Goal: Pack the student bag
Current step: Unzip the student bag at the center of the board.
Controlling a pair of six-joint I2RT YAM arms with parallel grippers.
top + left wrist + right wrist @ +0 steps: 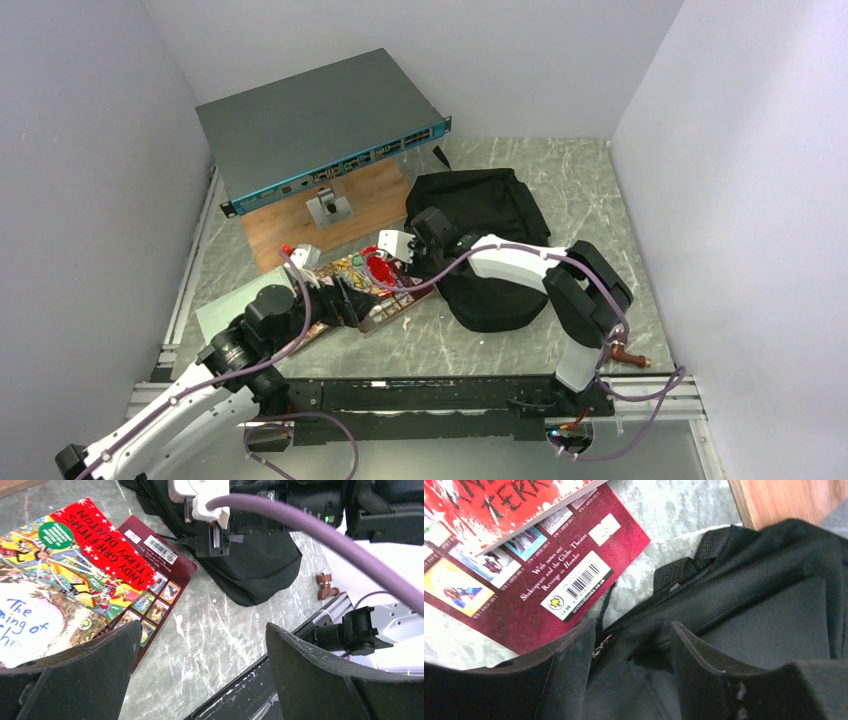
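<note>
Back left, a flat grey network switch [320, 125] sits over a wooden board [345, 215]. Out on the marbled table [570, 190], two books overlap: a bright red-and-yellow paperback [75, 565] lies on top of a maroon one [539, 595], barcode showing. By the front right rail, a small brown fitting [629, 354] lies alone.

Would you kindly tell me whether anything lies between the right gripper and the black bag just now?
Nothing visible does. The right gripper is open, with its fingers right at the fabric of the bag. The dark red book lies beside the bag, not between them.
</note>
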